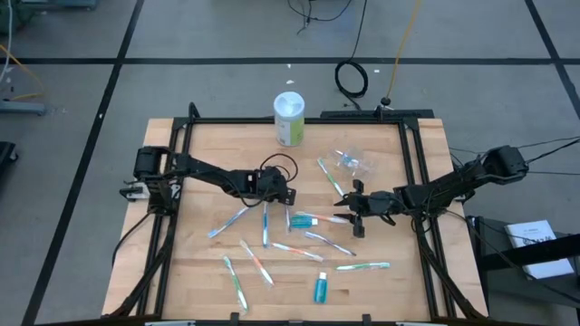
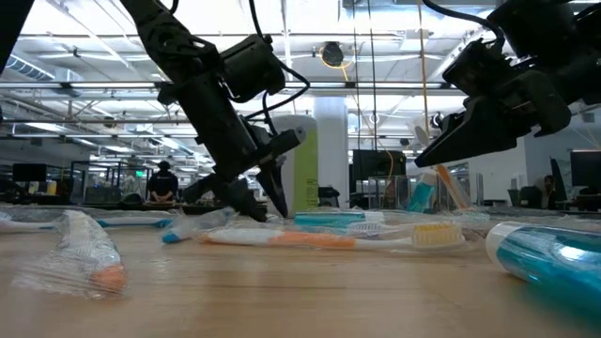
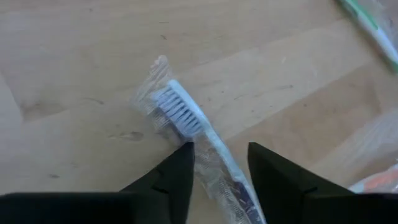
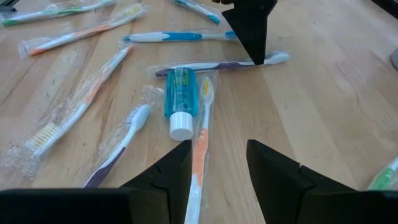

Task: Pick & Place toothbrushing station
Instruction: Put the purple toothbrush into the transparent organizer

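Observation:
Several wrapped toothbrushes lie flat and scattered on the wooden table (image 1: 208, 272). My left gripper (image 3: 221, 146) is down at the tabletop near the table's middle (image 1: 286, 197). It is open, one finger on each side of a purple-handled toothbrush (image 3: 214, 152), just behind its white bristle head (image 3: 179, 112). My right gripper (image 4: 219, 149) hangs open above the table right of centre (image 1: 354, 217), over an orange toothbrush (image 4: 199, 155) and a teal toothpaste tube (image 4: 180, 93). A crumpled clear wrapper (image 1: 353, 161) lies farther back. A second tube (image 1: 321, 288) lies near the front edge. My left gripper comes down at a slant from the table's left, fingers across the purple toothbrush's neck (image 3: 211, 140). The toothbrush lies flat on the table in its clear wrapper. One finger (image 3: 180, 163) meets the wrapper's edge; whether the brush itself is pinched I cannot tell.
A tall white-and-green canister (image 1: 290, 118) stands at the table's far edge. A black frame (image 1: 299, 120) borders the table's sides and back. A coiled cable (image 1: 351, 77) lies on the floor beyond. Bare wood shows at the far left of the tabletop.

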